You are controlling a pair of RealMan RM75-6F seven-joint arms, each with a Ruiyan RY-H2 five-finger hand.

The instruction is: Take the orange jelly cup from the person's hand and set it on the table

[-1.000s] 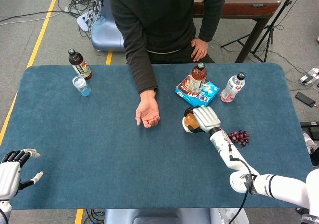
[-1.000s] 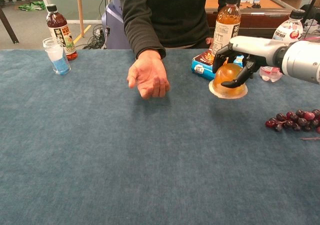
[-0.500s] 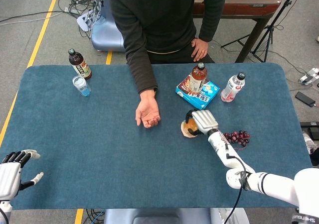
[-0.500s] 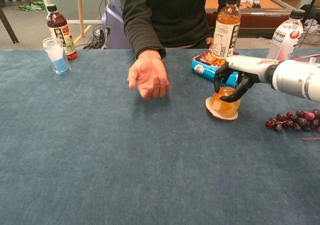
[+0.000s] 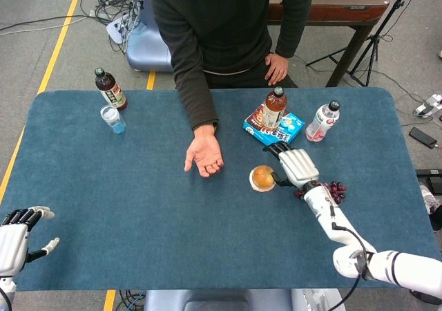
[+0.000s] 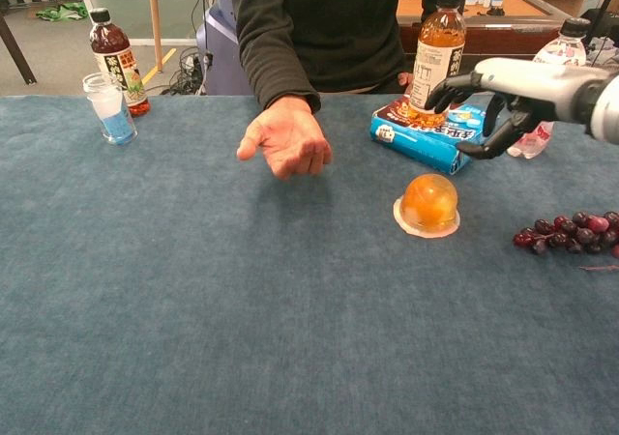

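The orange jelly cup [image 5: 262,178] [image 6: 428,204] sits upside down on the blue table, wide rim down, with nothing touching it. My right hand [image 5: 297,166] [image 6: 501,97] hovers just right of it and higher, fingers spread and empty. The person's hand [image 5: 204,157] [image 6: 285,139] rests palm up and empty to the left of the cup. My left hand [image 5: 17,245] stays at the table's near left corner with fingers apart, holding nothing.
A blue snack box [image 5: 274,128] [image 6: 426,133] with a tea bottle [image 5: 274,108] [image 6: 434,54] on it lies behind the cup. A white bottle [image 5: 322,121], grapes [image 5: 333,190] [image 6: 569,230], a dark bottle [image 5: 110,89] and a small plastic cup [image 5: 113,119] also stand on the table.
My right hand lowered the jelly cup onto the table, let go of it, then lifted up and to the right with fingers spread. The person's hand shifted slightly.
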